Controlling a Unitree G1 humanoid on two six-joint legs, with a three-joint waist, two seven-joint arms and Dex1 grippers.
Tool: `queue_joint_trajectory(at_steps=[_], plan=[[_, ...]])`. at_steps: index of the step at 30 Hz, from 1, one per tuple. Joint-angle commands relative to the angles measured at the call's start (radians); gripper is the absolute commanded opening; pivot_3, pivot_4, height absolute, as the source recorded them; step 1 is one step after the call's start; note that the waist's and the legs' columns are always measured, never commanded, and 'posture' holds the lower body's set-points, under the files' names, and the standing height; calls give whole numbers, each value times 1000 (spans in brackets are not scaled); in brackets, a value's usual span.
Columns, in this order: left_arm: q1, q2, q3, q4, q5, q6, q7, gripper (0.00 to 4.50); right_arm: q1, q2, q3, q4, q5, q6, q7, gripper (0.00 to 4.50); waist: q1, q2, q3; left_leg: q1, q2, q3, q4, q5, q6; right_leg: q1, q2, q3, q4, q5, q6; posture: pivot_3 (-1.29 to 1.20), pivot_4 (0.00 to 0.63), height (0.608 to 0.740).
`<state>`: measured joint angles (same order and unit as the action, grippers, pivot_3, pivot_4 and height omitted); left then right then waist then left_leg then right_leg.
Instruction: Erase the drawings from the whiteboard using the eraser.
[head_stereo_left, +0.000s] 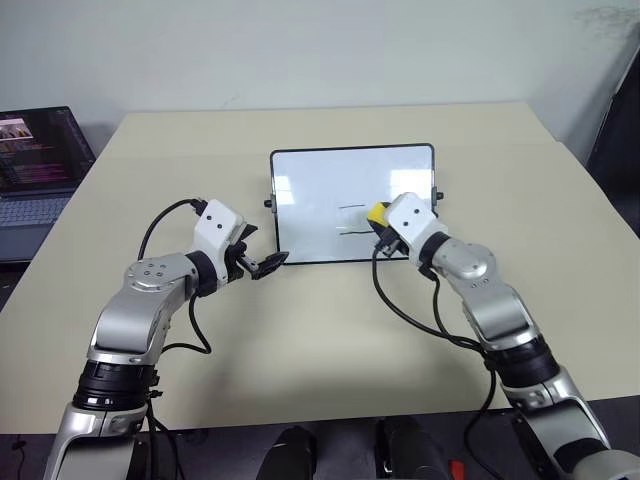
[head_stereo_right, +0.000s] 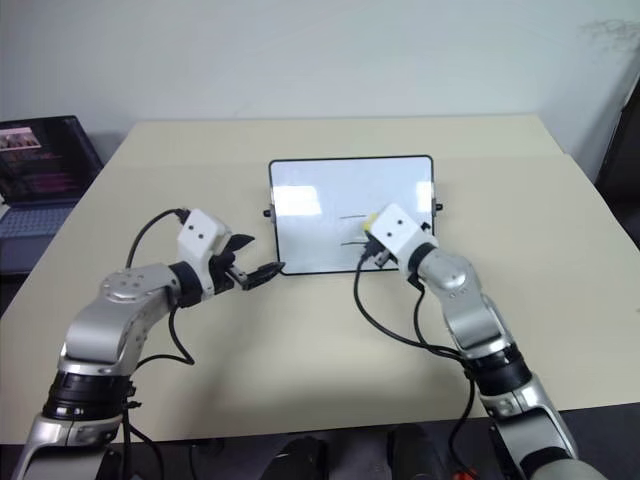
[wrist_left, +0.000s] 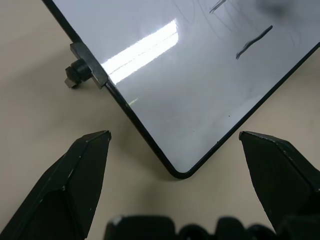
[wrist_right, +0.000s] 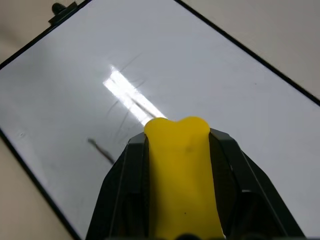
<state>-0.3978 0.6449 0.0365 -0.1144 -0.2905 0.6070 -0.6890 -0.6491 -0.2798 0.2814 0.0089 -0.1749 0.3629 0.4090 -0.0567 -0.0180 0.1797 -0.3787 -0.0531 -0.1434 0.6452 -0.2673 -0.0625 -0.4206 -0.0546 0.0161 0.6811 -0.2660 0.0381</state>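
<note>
— Whiteboard (head_stereo_left: 310, 190) standing propped at a tilt on the tan table (head_stereo_left: 300, 340), toward the far middle. Describing near to far?

— Nearest, reaching forward from the left: left gripper (head_stereo_left: 268, 264), fingers spread wide and holding nothing, hovering at the board's near left corner. In the left wrist view, straddling that rounded corner without touching it.

— And on the right?

— Right gripper (head_stereo_right: 372, 238), clamping tight on the eraser (head_stereo_left: 376, 213), a small yellow block pinched between the black fingers. Hanging in front of the near right part of the board, right beside the drawings (head_stereo_right: 352, 228).

— Touching the surface?

— Hard to tell; the dark underside staying hidden.

— Advice for wiping well?

— Probably bringing the eraser flat onto the strokes, pressing lightly, sweeping along their length. Steadying the corner with the free gripper likely stopping the board from sliding. Overlapping passes probably clearing the faint smears too.

— Counting things?

— One whiteboard, black-framed, with one small knob on each short side. One eraser. Two dark strokes showing in the head views, stacked one above the other; a fainter trace possibly nearby. Two grippers. One laptop (head_stereo_left: 40, 160), beyond the table's far left edge, screen lit.
</note>
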Motion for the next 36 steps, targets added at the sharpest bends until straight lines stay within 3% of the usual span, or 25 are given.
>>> queue_joint_trajectory(at_steps=[1, 10, 19, 24, 32, 36], plan=[[-14, 21, 13, -29, 4, -7, -6, 4500, -75, 37, 18, 59, -14, -61, -6, 1273, 1, 0, 0, 0, 0, 0, 0, 0, 0, 0, 0, 0, 0, 0, 0, 0, 150, 740], [-24, 20, -1, -29, 9, -9, -7, 4500, -291, 163, 30, 408, -24, -183, -34, 1273, -2, 0, 0, 0, 1, 1, 0, 0, 0, 0, 0, 0, 0, 1, 0, 0, 150, 740], [-28, 18, -7, -24, 14, -19, -9, 4500, -357, 214, 27, 700, -42, -361, -64, 1273, -2, 0, 0, 0, 1, 2, 0, 0, 0, -1, 0, 1, 0, 1, 0, 0, 150, 740], [-31, 18, -9, -21, 17, -26, -11, 4500, -316, 208, 60, 731, -58, -348, 11, 1273, -8, 0, 0, 2, 3, 4, 0, 0, 0, 0, 1, 2, 1, 1, -1, 0, 150, 740], [-37, 16, -10, -14, 23, -33, -21, 4500, -360, 165, -5, 716, -56, -303, -64, 1272, -2, 0, 0, 5, 8, 6, 0, -1, 2, 1, 6, 2, 1, 5, -5, 0, 150, 740], [-39, 14, -9, -12, 27, -34, -27, 4500, -312, 111, 31, 665, -72, -266, 17, 1272, 6, -1, -1, 5, 9, 5, 1, 0, 1, 2, 10, 1, 1, 6, -5, 0, 150, 740]])
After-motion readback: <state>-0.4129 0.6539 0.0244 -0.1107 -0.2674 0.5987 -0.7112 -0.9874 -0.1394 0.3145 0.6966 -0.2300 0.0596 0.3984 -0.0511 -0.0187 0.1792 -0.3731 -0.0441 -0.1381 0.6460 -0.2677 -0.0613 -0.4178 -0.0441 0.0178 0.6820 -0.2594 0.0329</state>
